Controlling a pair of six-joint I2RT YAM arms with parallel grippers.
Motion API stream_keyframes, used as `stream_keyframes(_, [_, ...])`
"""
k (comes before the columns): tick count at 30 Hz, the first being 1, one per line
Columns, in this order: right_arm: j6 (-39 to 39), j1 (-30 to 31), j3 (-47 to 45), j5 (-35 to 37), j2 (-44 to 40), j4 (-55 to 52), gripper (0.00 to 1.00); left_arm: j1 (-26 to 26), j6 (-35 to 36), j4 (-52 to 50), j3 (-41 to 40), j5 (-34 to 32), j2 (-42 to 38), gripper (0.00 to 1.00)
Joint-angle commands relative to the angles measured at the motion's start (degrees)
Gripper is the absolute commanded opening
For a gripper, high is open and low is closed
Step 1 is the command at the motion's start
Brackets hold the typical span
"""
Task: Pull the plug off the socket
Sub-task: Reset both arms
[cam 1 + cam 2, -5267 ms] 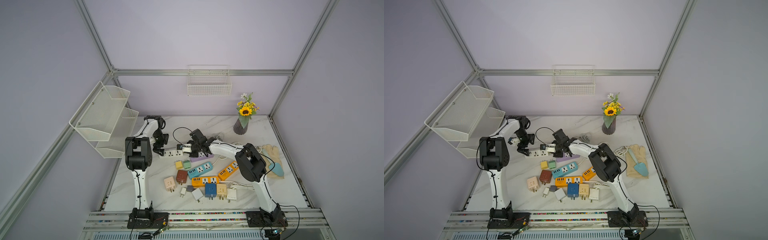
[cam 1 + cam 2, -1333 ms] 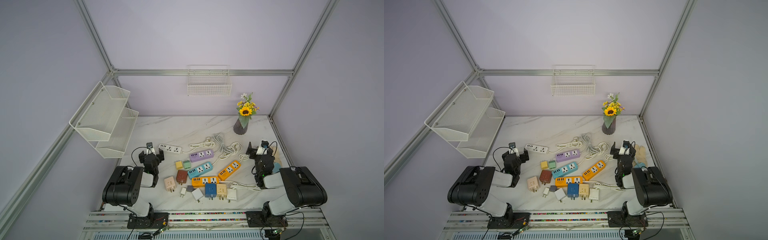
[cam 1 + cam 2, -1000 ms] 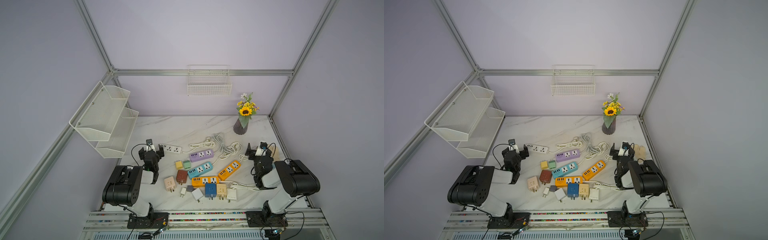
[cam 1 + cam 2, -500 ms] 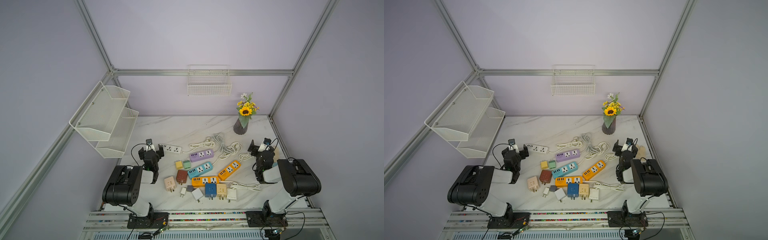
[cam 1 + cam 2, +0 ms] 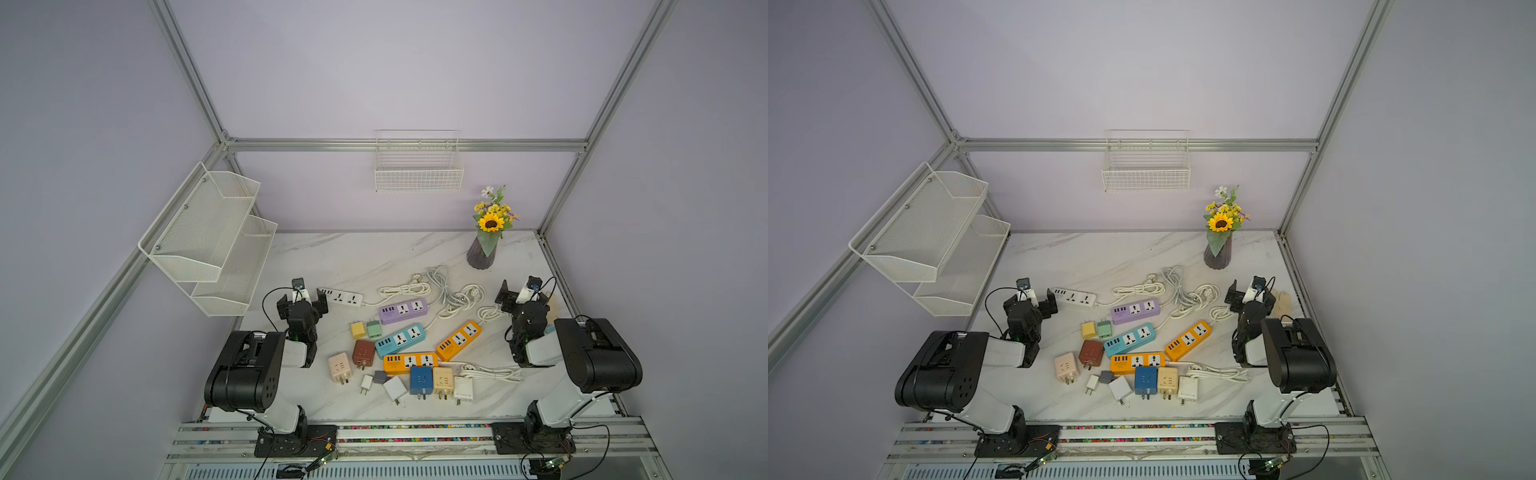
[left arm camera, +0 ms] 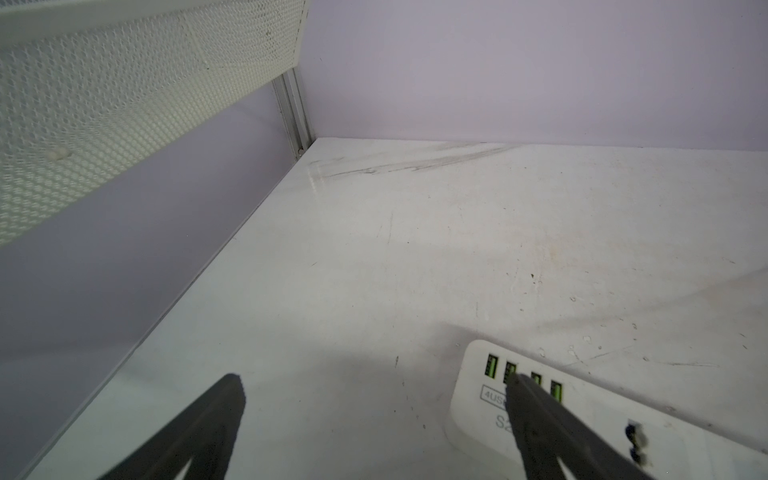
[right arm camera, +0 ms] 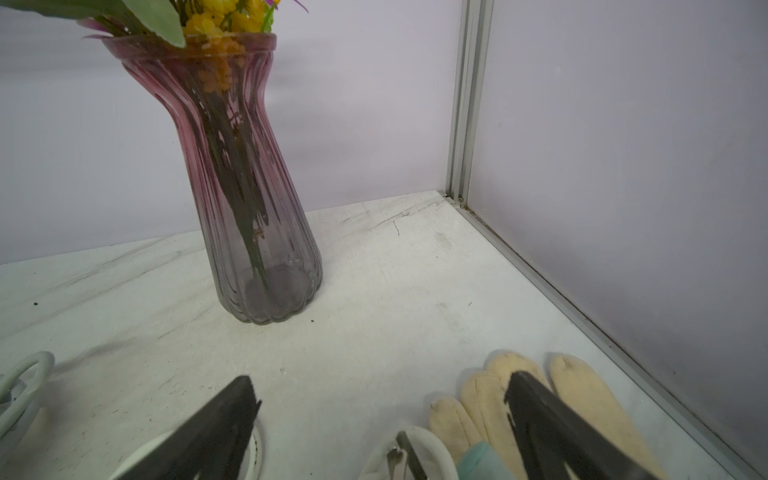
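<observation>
Pale lilac walls (image 5: pixel 415 62), evenly lit, framed by aluminium rails (image 5: pixel 332 144). White marbled table top (image 5: pixel 374 249), scuffed and marked. Two-tier mesh shelf (image 5: pixel 208 232) fixed to a side wall; wire basket (image 5: pixel 419 174) on the back wall.

On the flat white plastic power strip (image 6: pixel 590 419) lying at the left of the table (image 6: pixel 415 249), a small outlined box just below the green USB ports (image 6: pixel 492 365) reads "4US". Below it stand the larger grey characters "S2". Both are cut off, the rest hidden.
</observation>
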Motion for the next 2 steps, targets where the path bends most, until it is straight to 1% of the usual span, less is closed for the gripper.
stream_keyframes(1, [0.6, -0.22, 0.23, 0.33, -1.09, -0.85, 0.97, 0.33, -0.15, 0.63, 0.64, 0.08, -0.38, 1.0])
stream_keyframes(2, [0.57, -0.25, 0.21, 0.33, -1.01, -0.48, 0.97, 0.33, -0.17, 0.59, 0.62, 0.07, -0.39, 1.0])
